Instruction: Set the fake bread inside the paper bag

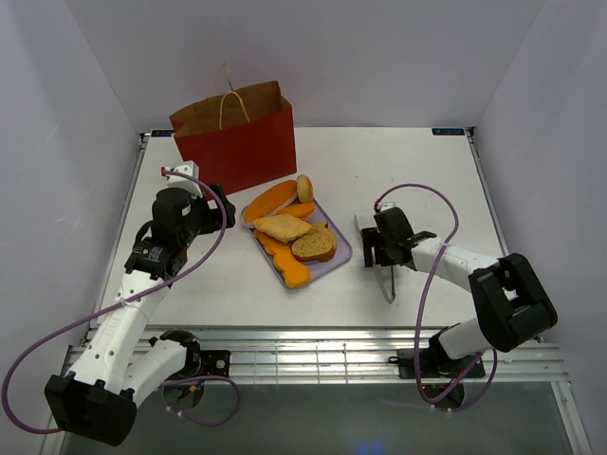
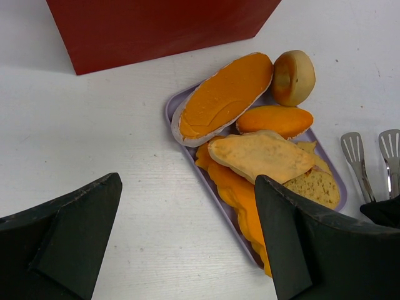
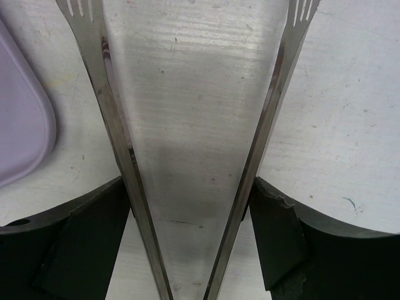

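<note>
The fake bread [image 1: 289,232] is a heap of orange loaves, a tan toast slice, a brown-crusted slice and a round bun [image 1: 304,188] on a lavender tray [image 1: 343,252]. It also shows in the left wrist view [image 2: 250,144]. The red paper bag [image 1: 237,137] stands upright and open behind the tray, and its red wall shows in the left wrist view [image 2: 156,31]. My left gripper [image 1: 218,204] is open and empty, just left of the tray [image 2: 187,237]. My right gripper [image 1: 375,248] has its fingers pressed on both arms of the metal tongs [image 3: 112,125], to the right of the tray.
The tongs [image 1: 387,280] lie on the white table with their tips [image 2: 356,153] near the tray's right edge. The tray's corner shows in the right wrist view [image 3: 25,137]. White walls close in the table on three sides.
</note>
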Controlling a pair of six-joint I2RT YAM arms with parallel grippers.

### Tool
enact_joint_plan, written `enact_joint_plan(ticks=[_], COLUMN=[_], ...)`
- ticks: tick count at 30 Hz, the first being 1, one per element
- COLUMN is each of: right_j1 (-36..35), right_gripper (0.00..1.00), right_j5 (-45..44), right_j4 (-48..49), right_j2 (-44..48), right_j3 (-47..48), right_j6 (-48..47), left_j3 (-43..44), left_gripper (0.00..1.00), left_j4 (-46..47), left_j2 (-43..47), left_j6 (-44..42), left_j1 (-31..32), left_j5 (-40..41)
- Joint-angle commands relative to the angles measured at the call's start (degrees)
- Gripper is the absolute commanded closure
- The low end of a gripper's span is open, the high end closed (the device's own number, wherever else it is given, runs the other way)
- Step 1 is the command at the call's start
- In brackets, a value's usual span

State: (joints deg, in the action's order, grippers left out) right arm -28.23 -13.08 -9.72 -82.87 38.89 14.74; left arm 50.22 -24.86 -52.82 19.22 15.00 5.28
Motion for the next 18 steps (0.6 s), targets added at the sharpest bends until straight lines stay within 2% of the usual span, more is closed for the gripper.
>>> enact_joint_plan(ticks=[1,12,18], right_j1=[0.10,0.10,0.10], right_gripper=[0.22,0.28,0.29], right_j5=[-0.45,-2.38,-1.95], right_j4=[-3.55,-8.83,-8.39], right_j2=[1.83,7.10,6.94], right_j3=[2.06,6.19,4.88], right_j6=[0.90,0.55,0.72], left_j3=[0.06,-0.03,-0.03], left_gripper=[0.02,0.02,0.02], left_j4=[0.52,0.52,0.52], left_j2=[0.79,1.14,1.14], left_j6=[-0.59,-0.68,-0.77], left_j1=[0.29,0.38,0.55], left_j5=[-0.53,0.08,-0.09])
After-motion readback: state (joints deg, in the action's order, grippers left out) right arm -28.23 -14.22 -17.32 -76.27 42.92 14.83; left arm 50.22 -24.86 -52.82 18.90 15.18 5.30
